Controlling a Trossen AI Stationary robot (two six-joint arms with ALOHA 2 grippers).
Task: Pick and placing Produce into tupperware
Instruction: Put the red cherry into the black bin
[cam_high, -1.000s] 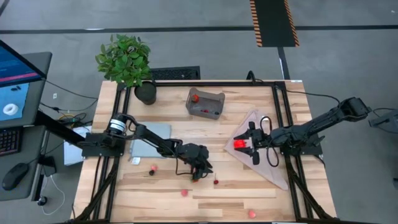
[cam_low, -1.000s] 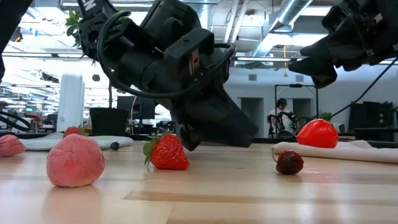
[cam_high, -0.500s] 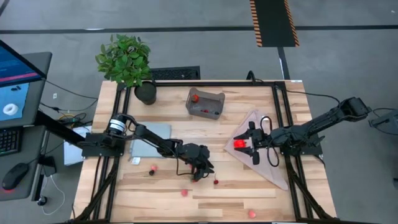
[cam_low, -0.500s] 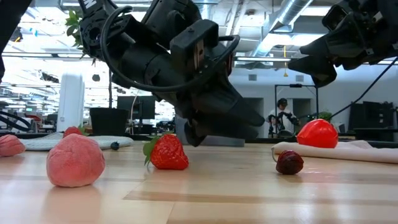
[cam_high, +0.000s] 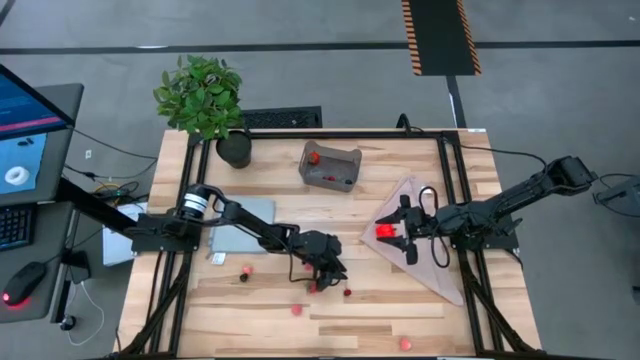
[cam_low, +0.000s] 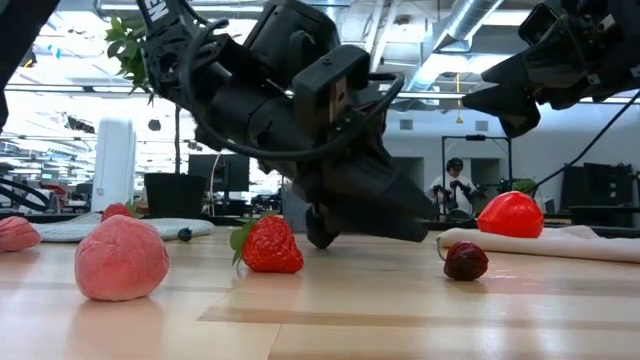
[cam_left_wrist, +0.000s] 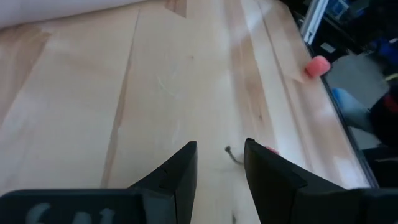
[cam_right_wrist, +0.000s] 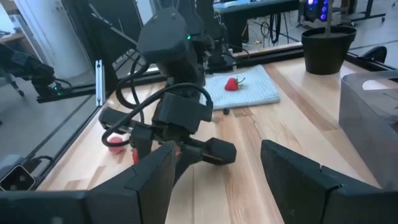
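High view: I see the wood table (cam_high: 400, 320), with the tub (cam_high: 329, 166) near the far edge and a few red bits inside it. A green plant (cam_high: 200, 95) stands at the far left corner, beside a pale mat (cam_high: 245, 222). My left hand (cam_high: 325, 275) sits low mid-table, fingers a little apart, holding nothing, a strawberry (cam_low: 268, 244) just beside it. My right hand (cam_high: 402, 232), spread, hovers by a big red fruit (cam_high: 383, 231) on a cloth (cam_high: 435, 270). Small berries (cam_high: 297, 310) lie loose near the front edge.
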